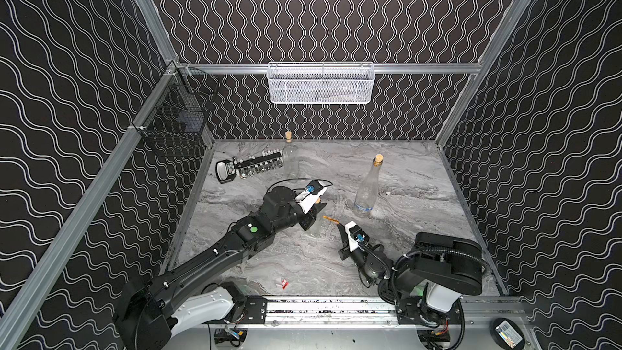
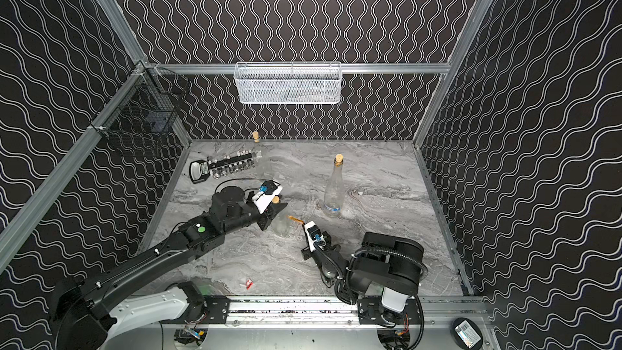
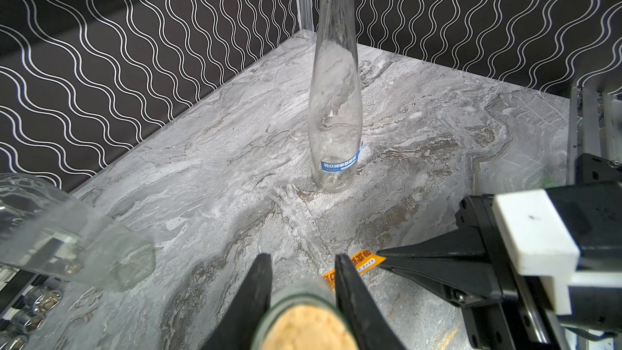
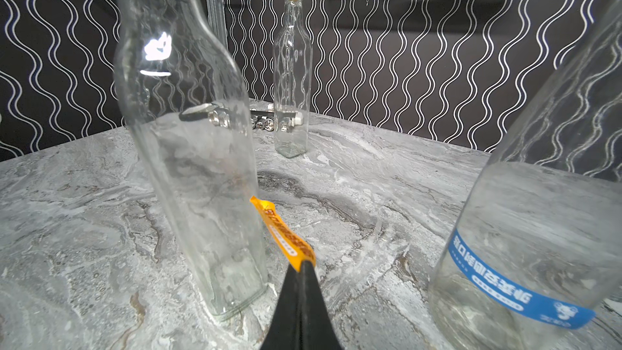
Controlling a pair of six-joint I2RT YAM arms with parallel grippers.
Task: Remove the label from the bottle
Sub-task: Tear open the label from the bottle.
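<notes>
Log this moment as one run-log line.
left gripper: shut on bottle neck | right gripper: shut on orange label | peel: label's far end at bottle

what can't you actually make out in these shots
- held bottle: in both top views the clear glass fades into the marble, and the left gripper covers its neck.
- orange label: in the right wrist view, glass blurs whether its far end is stuck to the bottle.
- white basket: the mesh hides its contents.
- red scrap: too small to identify.
</notes>
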